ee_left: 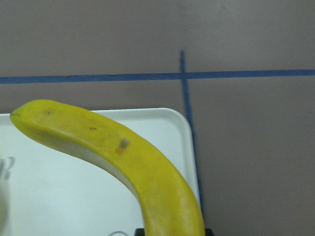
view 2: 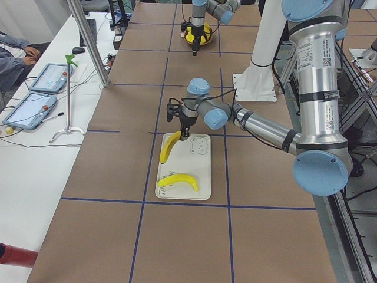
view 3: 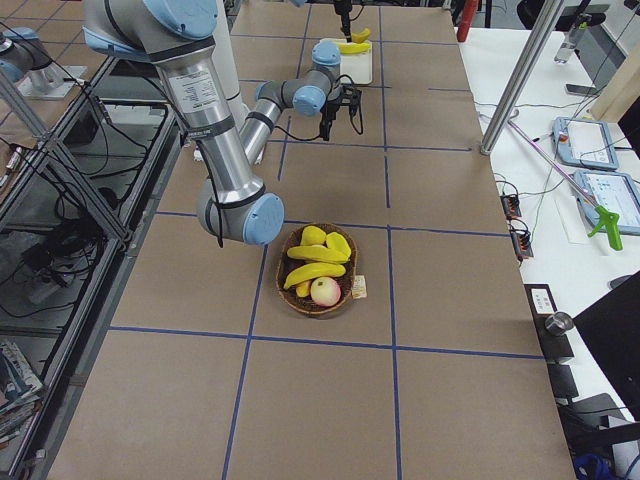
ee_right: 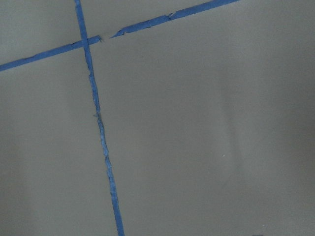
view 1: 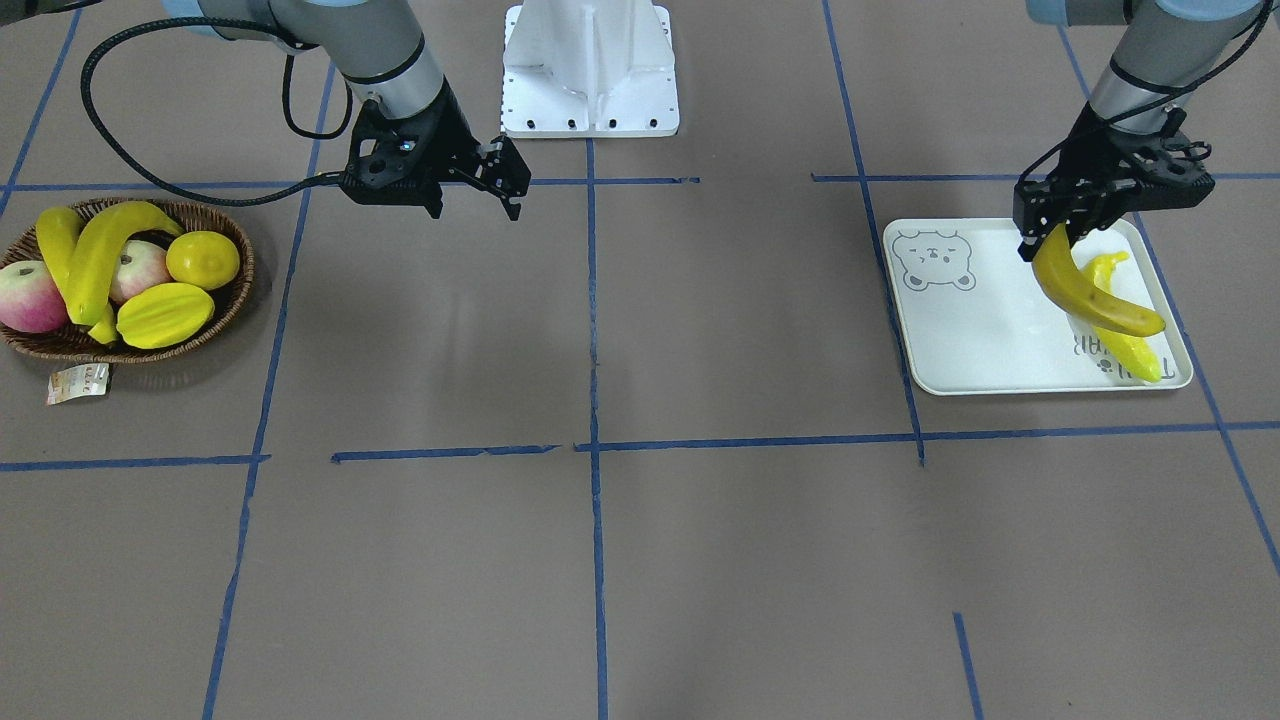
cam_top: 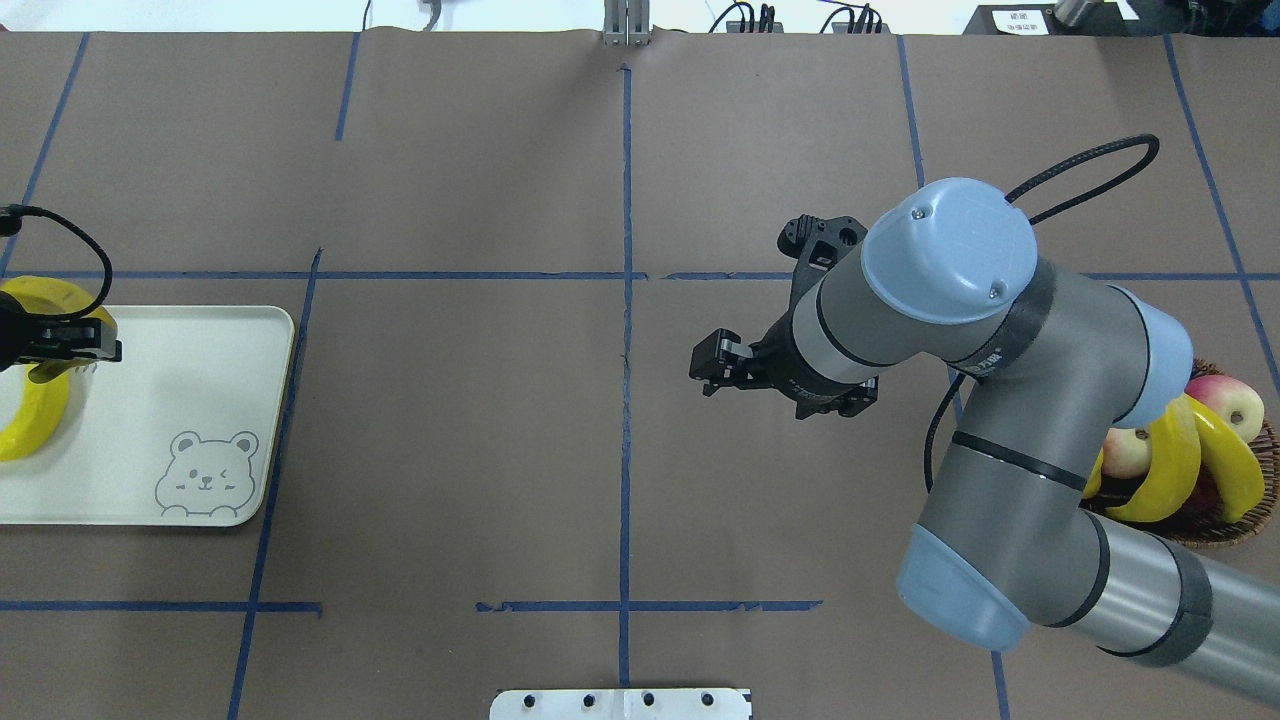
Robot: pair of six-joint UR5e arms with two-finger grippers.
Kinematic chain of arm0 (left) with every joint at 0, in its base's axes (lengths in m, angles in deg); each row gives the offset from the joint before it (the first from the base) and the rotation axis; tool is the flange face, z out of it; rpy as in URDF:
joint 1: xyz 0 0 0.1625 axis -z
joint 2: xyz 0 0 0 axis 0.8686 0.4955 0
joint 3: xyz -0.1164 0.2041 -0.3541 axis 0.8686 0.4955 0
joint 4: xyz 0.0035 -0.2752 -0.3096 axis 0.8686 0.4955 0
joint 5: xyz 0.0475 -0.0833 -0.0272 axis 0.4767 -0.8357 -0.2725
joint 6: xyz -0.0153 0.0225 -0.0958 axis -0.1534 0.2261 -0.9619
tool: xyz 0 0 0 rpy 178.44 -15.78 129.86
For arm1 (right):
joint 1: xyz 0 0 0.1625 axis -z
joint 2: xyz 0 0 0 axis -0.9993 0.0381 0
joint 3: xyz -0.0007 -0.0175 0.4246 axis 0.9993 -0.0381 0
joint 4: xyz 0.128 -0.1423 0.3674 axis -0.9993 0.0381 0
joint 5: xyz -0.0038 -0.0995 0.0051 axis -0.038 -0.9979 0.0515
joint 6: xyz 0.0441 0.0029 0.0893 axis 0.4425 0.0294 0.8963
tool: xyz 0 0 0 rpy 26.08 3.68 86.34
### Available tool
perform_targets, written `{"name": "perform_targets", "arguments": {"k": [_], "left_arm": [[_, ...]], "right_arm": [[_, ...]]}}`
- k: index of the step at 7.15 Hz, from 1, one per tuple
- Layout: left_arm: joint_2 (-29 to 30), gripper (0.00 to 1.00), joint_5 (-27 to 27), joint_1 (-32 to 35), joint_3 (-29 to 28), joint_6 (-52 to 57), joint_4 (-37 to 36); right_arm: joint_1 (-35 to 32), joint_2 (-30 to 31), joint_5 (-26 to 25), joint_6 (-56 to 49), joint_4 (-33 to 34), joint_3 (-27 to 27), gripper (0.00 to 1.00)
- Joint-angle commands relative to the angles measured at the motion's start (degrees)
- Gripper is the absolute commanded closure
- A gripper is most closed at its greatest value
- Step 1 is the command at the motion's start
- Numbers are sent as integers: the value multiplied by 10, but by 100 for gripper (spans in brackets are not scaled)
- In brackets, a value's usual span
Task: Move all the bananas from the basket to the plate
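My left gripper [view 1: 1050, 238] is shut on the tip of a duller yellow banana [view 1: 1092, 295] that hangs tilted just above the cream bear-face plate [view 1: 965, 335]. The held banana fills the left wrist view [ee_left: 128, 157], over the plate's corner [ee_left: 49, 196]. A bright yellow banana [view 1: 1135, 350] lies on the plate beneath it. Two more bananas [view 1: 100, 255] [view 1: 55, 240] lie in the wicker basket [view 1: 235, 292]. My right gripper [view 1: 508, 182] is open and empty, above bare table between basket and centre line, also seen from overhead [cam_top: 715, 362].
The basket also holds a starfruit [view 1: 165, 313], a lemon [view 1: 203, 258] and two apples [view 1: 30, 297]. Its paper tag [view 1: 78, 382] lies on the table. The white robot base [view 1: 590, 70] stands at the table's middle. Blue tape lines cross the brown surface.
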Motion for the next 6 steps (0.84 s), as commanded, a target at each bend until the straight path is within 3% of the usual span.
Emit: {"name": "perform_targets", "arguments": {"k": [1, 2, 6], "left_arm": [[-20, 97, 4, -2, -63, -14, 136], [-22, 98, 0, -3, -113, -12, 241], [-46, 97, 0, -10, -184, 43, 359]], "right_arm": [[-2, 1, 0, -7, 0, -1, 0], [-2, 1, 0, -7, 0, 0, 0], [-2, 0, 0, -7, 0, 1, 0]]}}
